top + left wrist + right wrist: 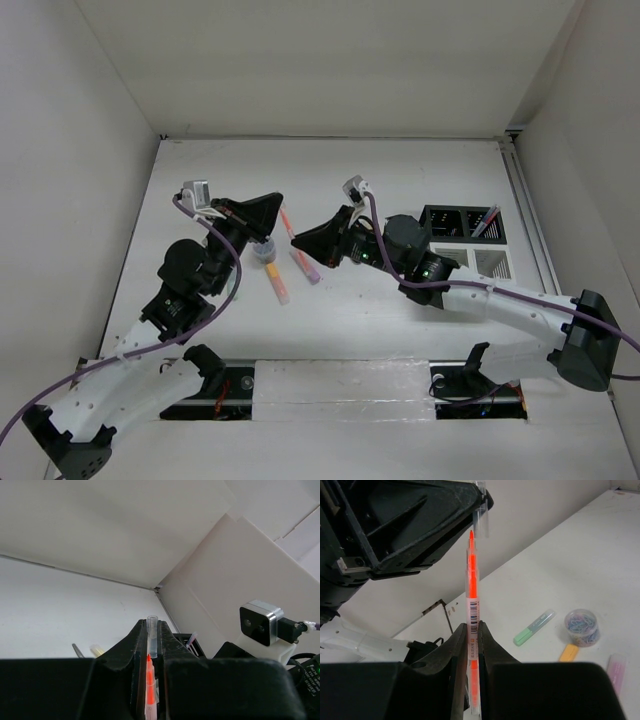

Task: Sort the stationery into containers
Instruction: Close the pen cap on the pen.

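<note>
My right gripper (472, 628) is shut on an orange marker (471, 587), which points up and away from it. The marker's bare tip sits just below a clear cap (480, 502) held in my left gripper (152, 626), whose jaws are shut on that cap (152, 637). From above, the two grippers (268, 214) (302, 240) meet tip to tip over the table's middle, with the orange marker (287, 221) between them. On the table lie a green marker (534, 627), a yellow marker (278, 283), a purple marker (305, 266) and a clear tub (264, 251) of paper clips.
The organizer (465, 240), with black compartments and a white slatted part, stands at the right, and thin pens (485, 222) lean in its far black compartment. White walls enclose the table on the left, back and right.
</note>
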Available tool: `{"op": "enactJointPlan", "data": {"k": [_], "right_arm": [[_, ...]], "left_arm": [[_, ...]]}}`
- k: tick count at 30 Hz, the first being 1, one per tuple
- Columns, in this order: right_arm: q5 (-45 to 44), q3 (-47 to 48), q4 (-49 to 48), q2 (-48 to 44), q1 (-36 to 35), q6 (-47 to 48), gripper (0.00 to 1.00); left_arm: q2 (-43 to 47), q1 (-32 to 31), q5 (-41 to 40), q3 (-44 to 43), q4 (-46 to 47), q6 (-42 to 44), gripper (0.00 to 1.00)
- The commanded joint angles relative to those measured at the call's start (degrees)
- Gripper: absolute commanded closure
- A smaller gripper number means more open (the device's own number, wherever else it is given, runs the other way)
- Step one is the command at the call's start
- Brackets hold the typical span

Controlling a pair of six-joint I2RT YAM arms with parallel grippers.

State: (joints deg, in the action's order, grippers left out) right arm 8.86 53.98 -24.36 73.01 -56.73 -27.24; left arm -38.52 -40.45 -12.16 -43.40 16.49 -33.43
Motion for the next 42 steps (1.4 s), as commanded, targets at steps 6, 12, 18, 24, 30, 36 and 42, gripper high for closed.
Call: {"op": "enactJointPlan", "data": {"k": [6,12,18,24,30,36,42], "right_arm": [[1.78,3.5,-1.48,-4.28,-0.49,-0.53,1.0],[0.19,3.5,0.89,-5.43,-0.49,0.17,1.0],[0.89,2.9,1.95,-2.35,-1.01,0.17,1.0],[-0.95,1.48,3.35,-0.85,-1.54,0.17,1.0],[-2.8,1.48,3.97,-0.33,-1.54,0.7,1.0],[-5.52,1.48,3.97,-0.85,-1.54,1.23,1.0],[-5.0,3.24,4.5,-0.85,-1.54,1.76,1.0]], "left_arm": [[-0.15,-0.25,0.65,1.82,3.46,0.82,1.0],[-0.15,-0.25,1.18,1.82,3.46,0.82,1.0],[0.99,-0.25,-1.8,0.51,2.06,0.82,1.0],[2.04,-0.25,-3.13,-0.72,1.44,0.3,1.0],[2.05,-0.25,-3.13,-1.34,1.44,0.3,1.0],[2.58,-0.25,-3.74,-0.81,1.44,0.3,1.0],[2.58,-0.25,-3.74,-0.81,0.91,0.3,1.0]]}}
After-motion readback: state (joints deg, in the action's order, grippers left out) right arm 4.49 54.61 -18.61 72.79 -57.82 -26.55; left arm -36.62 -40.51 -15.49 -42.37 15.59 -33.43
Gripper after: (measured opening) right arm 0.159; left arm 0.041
